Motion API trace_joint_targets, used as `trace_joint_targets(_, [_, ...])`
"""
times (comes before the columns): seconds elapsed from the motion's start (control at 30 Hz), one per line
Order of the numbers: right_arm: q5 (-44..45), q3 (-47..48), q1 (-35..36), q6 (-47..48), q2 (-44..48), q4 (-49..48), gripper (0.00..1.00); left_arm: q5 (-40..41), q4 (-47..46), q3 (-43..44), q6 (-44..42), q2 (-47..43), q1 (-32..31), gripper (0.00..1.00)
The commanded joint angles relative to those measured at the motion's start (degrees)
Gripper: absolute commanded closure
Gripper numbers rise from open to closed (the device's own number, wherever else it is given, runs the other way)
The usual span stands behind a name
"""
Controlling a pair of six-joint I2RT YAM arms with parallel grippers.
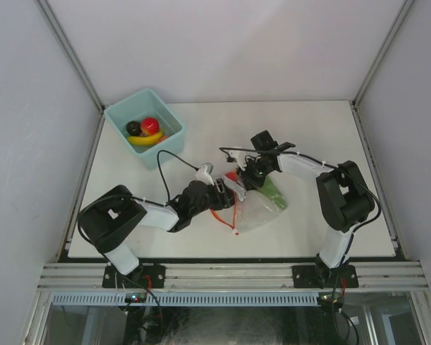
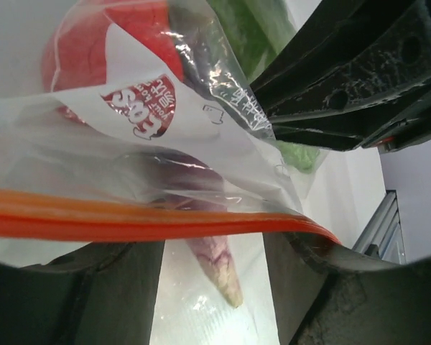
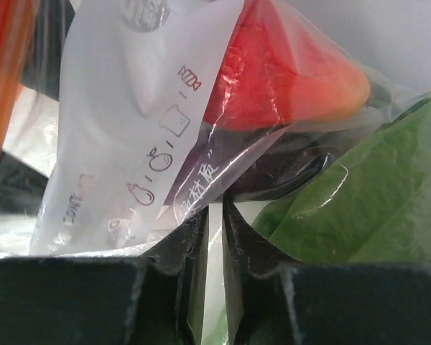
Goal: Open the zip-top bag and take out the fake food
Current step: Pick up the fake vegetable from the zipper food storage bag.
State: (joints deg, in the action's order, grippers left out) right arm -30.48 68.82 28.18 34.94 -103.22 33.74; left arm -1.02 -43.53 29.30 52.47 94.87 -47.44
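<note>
The zip-top bag (image 1: 257, 210) lies mid-tabletop (image 1: 323, 136), between both arms.
The right end effector (image 1: 245, 180) is clenched on the bag's film. The left end effector (image 1: 227, 192) stands released at the orange zip strip (image 2: 129, 219), with fake food (image 3: 273, 72) inside.

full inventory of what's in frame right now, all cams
table: 1, white, under everything
bin: 1, light teal, far left of the table
banana: 1, yellow, in the bin
apple: 1, red, in the bin
dark round piece: 1, blackish, in the bin
zip-top bag: 1, clear with an orange-red zip strip, mid-table between the grippers
green leafy piece: at least 1, green, inside the bag
red piece: 1, red-orange, inside the bag
purple piece: 1, purple with a pale tip, inside the bag
left gripper: 1, black, open, at the zip strip
right gripper: 1, black, shut on the bag's film
</note>
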Motion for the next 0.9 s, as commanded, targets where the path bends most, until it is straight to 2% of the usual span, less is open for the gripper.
trace_joint_targets(0.0, [-0.86, 3.94, 0.73, -4.83, -2.51, 0.69, 0.88, 3.25, 1.49, 4.08, -3.08, 1.03, -0.7, 0.4])
trace_joint_targets(0.3, [-3.59, 6.45, 0.82, -6.8, -4.97, 3.33, 0.89, 9.55, 14.52, 10.26, -7.4, 3.05, -1.82, 0.43])
trace_joint_targets(0.43, [-3.52, 6.78, 0.73, -6.76, -5.27, 3.65, 0.89, 11.81, 18.42, 11.61, -8.96, 3.64, -2.0, 0.55])
trace_joint_targets(0.53, [-3.6, 6.99, 0.64, -6.82, -5.41, 3.88, 0.89, 12.63, 20.42, 12.52, -10.03, 3.74, -2.28, 0.59])
trace_joint_targets(0.63, [-3.7, 7.12, 0.67, -6.93, -5.67, 3.96, 0.89, 13.4, 23.83, 14.66, -11.74, 4.27, -2.63, 0.57])
trace_joint_targets(0.77, [-3.78, 7.53, 0.61, -7.03, -5.94, 4.26, 0.89, 15.6, 29.01, 18.14, -13.43, 5.73, -3.26, 0.44])
trace_joint_targets(0.87, [-4.17, 7.62, 0.51, -7.19, -5.83, 4.31, 0.89, 16.55, 30.56, 19.28, -13.71, 6.9, -3.44, 0.44])
